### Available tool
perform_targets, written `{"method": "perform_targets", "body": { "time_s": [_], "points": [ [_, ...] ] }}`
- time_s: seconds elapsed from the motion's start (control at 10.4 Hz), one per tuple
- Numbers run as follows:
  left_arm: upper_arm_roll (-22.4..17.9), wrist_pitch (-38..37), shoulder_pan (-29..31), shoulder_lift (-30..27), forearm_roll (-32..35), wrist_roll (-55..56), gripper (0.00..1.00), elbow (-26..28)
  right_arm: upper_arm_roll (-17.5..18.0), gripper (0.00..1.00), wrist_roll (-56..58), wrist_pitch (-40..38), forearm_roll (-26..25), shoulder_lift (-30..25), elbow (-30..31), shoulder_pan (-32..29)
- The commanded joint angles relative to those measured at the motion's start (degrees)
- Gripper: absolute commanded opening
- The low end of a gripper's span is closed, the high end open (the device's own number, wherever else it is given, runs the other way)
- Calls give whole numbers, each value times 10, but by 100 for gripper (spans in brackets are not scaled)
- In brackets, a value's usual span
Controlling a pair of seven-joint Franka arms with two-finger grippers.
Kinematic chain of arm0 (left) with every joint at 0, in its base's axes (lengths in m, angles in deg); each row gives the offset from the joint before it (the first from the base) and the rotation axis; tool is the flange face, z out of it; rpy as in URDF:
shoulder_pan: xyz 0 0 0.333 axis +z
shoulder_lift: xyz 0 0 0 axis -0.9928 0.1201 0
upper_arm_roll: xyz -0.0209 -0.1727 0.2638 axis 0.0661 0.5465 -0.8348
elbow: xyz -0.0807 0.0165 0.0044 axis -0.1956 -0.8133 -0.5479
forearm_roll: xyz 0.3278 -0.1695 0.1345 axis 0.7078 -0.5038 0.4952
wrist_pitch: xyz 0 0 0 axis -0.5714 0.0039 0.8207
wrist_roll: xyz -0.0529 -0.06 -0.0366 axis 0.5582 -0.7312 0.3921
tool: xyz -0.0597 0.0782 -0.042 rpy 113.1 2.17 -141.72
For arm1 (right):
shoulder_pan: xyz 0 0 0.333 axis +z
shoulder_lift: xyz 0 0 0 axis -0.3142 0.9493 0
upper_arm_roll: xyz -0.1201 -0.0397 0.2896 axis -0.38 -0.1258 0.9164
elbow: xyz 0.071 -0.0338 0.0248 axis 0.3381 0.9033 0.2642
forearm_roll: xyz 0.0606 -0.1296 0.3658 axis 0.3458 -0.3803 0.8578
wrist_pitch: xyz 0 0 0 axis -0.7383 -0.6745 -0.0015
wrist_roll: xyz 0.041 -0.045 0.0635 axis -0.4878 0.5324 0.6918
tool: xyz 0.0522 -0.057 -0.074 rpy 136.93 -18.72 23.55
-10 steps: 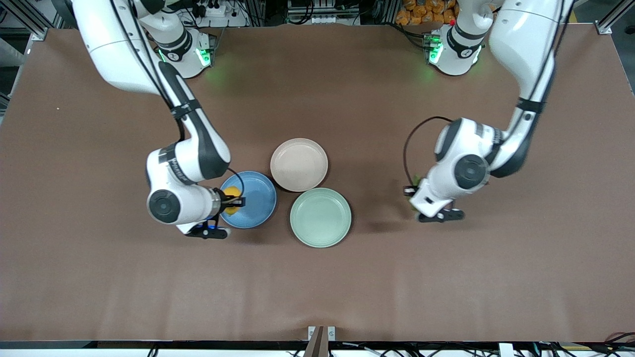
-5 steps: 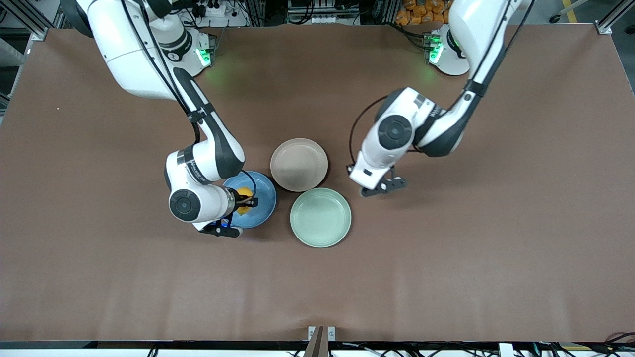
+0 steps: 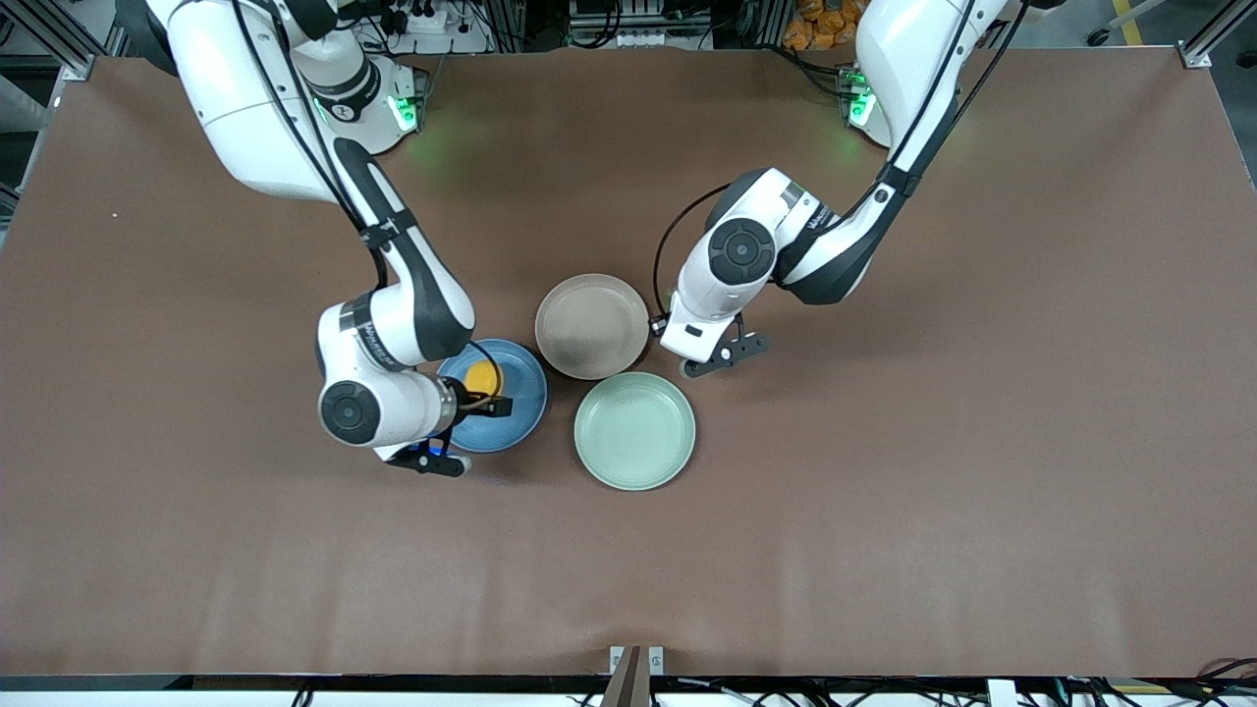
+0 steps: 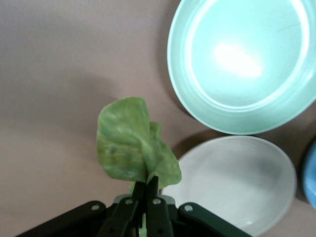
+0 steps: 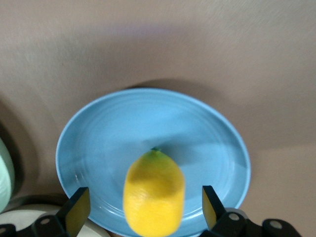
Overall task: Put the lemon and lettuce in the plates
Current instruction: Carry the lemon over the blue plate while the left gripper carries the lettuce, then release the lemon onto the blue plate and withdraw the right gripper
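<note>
The yellow lemon (image 3: 481, 376) lies in the blue plate (image 3: 513, 417). My right gripper (image 3: 483, 391) is open over that plate, its fingers spread on either side of the lemon (image 5: 154, 190) without touching it. My left gripper (image 3: 659, 324) is beside the beige-pink plate (image 3: 589, 329), toward the left arm's end. In the left wrist view it (image 4: 146, 186) is shut on the green wrinkly lettuce (image 4: 131, 143), which hangs over the table at the rim of the beige-pink plate (image 4: 242, 187). The left hand hides the lettuce in the front view.
A pale mint-green plate (image 3: 633, 432) sits nearer the front camera than the beige-pink plate, touching that plate's rim. It also shows in the left wrist view (image 4: 242, 59). Brown table (image 3: 884, 511) all round.
My left arm has carried the lettuce from the left arm's end of the table to the beige-pink plate's rim. My right gripper has opened and let the lemon go into the blue plate.
</note>
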Motion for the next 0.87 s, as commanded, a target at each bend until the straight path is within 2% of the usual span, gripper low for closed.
{"method": "perform_targets", "body": {
  "time_s": [0.0, 0.19, 0.29, 0.48, 0.67, 0.77],
  "points": [
    [-1, 30, -42, 20, -43, 65, 0, -34, -5, 100, 10, -46, -1, -42, -11, -28],
    [-1, 95, -71, 50, -44, 119, 0, -50, -27, 100, 65, -90, -71, -78, -36, -38],
    [-1, 107, -83, 64, -44, 126, 0, -56, -45, 100, 115, -128, -80, -86, -61, -40],
    [-5, 164, -111, 89, -43, 139, 0, -56, -107, 100, 227, -218, -75, -87, -134, -39],
    [-6, 177, -122, 101, -37, 152, 0, -56, -143, 100, 287, -240, -83, -129, -147, -44],
    [-6, 177, -126, 107, -36, 150, 15, -56, -147, 100, 307, -247, -79, -147, -147, -57]
  ]
}}
